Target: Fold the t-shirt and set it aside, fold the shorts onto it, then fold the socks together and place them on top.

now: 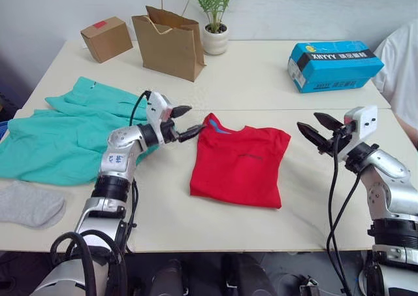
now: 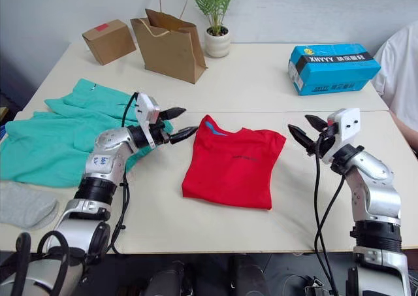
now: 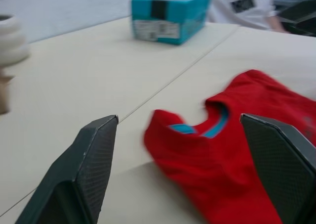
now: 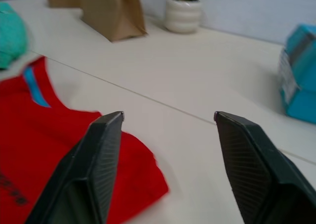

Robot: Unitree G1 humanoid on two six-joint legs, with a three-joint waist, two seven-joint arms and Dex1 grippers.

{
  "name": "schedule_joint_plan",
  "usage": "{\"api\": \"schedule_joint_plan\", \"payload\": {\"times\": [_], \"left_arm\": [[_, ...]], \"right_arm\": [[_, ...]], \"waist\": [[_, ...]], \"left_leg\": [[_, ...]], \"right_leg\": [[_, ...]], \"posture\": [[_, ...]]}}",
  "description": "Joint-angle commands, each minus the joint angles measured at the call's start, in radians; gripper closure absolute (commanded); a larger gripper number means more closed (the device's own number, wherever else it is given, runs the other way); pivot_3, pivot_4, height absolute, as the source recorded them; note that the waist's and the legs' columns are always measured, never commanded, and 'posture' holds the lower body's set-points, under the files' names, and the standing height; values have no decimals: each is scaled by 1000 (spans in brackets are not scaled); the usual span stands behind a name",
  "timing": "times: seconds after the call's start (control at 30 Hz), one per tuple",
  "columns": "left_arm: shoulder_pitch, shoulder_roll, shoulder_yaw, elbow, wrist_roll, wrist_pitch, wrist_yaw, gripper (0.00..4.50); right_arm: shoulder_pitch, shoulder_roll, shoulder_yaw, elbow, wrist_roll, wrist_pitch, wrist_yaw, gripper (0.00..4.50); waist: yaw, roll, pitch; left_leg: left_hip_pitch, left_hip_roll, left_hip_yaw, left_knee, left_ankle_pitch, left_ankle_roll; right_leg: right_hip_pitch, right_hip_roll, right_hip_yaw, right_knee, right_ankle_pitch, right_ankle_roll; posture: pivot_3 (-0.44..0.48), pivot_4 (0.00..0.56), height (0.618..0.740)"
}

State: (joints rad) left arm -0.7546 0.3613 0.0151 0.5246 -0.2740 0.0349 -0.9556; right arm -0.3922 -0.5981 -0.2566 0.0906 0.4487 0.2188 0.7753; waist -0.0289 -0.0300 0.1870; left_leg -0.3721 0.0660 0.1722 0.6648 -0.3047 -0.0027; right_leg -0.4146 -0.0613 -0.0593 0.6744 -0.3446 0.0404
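Nearest the robot, at the table's (image 1: 215, 234) front left edge, a light grey sock (image 1: 29, 204) lies flat. Beyond it the teal shorts (image 1: 59, 136) are spread over the left part of the table, unfolded.

At the centre lies the red t-shirt (image 1: 238, 165), folded into a compact rectangle, its blue inner neck band facing the far side; a small dark print on its chest is too small to read. The left gripper (image 1: 186, 121) hovers just beside the shirt's collar corner, its two black fingers spread apart and holding nothing. The right gripper (image 1: 315, 130) hovers over bare table to the right of the shirt, a little apart from it, likewise spread and empty.

Further back on the right stands a blue box (image 1: 334, 64) with a black band bearing white lettering that reads roughly "XHYYY", followed by characters too small to make out. A person in a white sleeve (image 1: 401, 64) sits at the right edge.

Along the far edge, left to right: a small cardboard box (image 1: 106, 38) with a red label, a brown paper bag (image 1: 170, 42) with handles, and a potted plant (image 1: 215, 21) in a white pot.
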Motion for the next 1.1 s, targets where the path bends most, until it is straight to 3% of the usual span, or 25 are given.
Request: {"api": "schedule_joint_plan", "payload": {"times": [0.03, 0.2, 0.3, 0.37, 0.53, 0.87, 1.03, 1.1], "left_arm": [[67, 21, -74, -126, -16, -12, -156, 1328], [97, -14, -147, -131, 52, -54, -149, 2891], [81, -31, -200, -55, 129, -129, -129, 3897], [51, -68, -176, 21, 139, -130, -48, 4451], [34, -131, -134, 133, 140, -122, 67, 4451], [100, -104, -131, 155, 167, -129, 93, 4451], [95, -105, -109, 113, 128, -160, 49, 4451], [58, -137, -54, -22, 7, -84, 28, 4451]], "right_arm": [[30, 19, 132, -183, -37, 26, 16, 2656], [59, 87, 343, -198, -200, -3, -23, 4375], [74, 134, 416, -107, -272, -67, -41, 4500], [71, 157, 423, -51, -278, -97, -33, 4500], [48, 172, 369, 96, -287, -156, -65, 4500], [-38, 93, 227, 396, -296, -261, -131, 4500], [-66, 82, 174, 430, -271, -311, -111, 4500], [-63, 80, 185, 313, -241, -309, -62, 4500]], "waist": [[-1, 0, 0], [5, 0, 0], [6, 0, 0], [5, 0, 0], [-1, 0, 0], [1, -2, -4], [-2, -1, -4], [-2, 0, -3]], "left_leg": [[1, 0, 0, 0, 0, 0], [1, 0, 0, 0, 1, -1], [1, -1, -1, 1, 0, 0], [0, -1, 0, 1, 0, 1], [2, -1, -1, 1, 0, 1], [6, -1, -1, 2, 0, 1], [6, -1, -1, 1, 1, 1], [6, 0, -1, 1, 1, 1]], "right_leg": [[1, 0, 0, 0, 0, 0], [1, 0, 1, 1, 0, 0], [1, 0, 1, 0, 0, 0], [1, -1, 1, -1, 0, 0], [2, -1, 0, 0, 0, 0], [6, -1, 0, 0, 0, 0], [6, -1, 0, 1, 0, 0], [6, -1, 0, 1, 0, 0]], "posture": [[0, 150, 740], [0, 150, 740], [0, 150, 740], [0, 150, 740], [0, 150, 740], [0, 150, 740], [0, 150, 740], [0, 150, 740]]}}
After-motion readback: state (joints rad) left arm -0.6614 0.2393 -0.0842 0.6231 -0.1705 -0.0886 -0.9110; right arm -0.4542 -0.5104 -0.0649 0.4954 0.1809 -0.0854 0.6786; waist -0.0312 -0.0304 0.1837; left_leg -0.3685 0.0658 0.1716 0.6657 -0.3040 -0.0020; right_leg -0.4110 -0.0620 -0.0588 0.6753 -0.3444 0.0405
